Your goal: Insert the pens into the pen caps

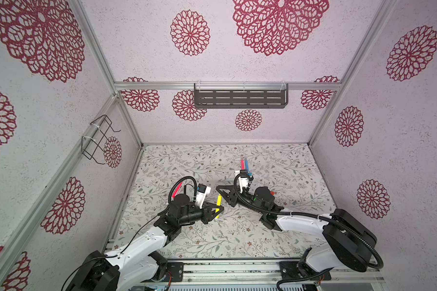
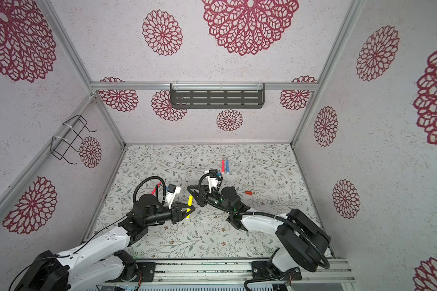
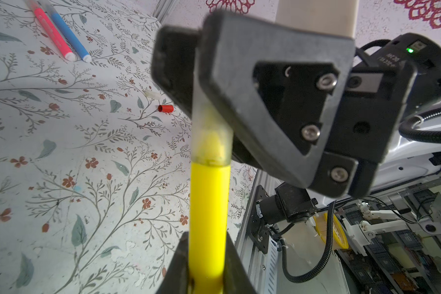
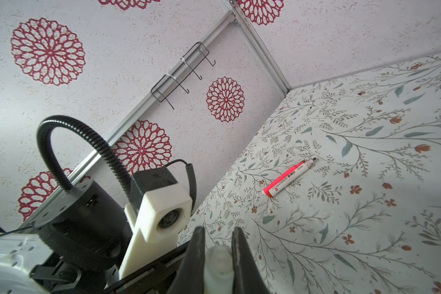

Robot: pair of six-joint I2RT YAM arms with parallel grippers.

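On the table (image 1: 275,226) two pens (image 1: 242,164) lie side by side (toward the back), another pen (image 1: 178,187) well to their left.

The yellow pen (image 3: 209,216) is raised in the air and tilted, its tip pushed inside a translucent cap (image 3: 211,137) stained yellow within. A pink pen (image 3: 52,33) and a blue pen (image 3: 69,35) lie flat side by side, touching, each with a pale end. A red cap (image 3: 165,108) and a pale cap (image 3: 152,94) lie loose, close together. A red pen (image 4: 288,177) lies alone, its tip bare.

The surface (image 1: 212,239) was covered in leaf print. The walls (image 1: 136,50) were patterned with red rosettes. A dark shelf (image 1: 240,99) was hung.
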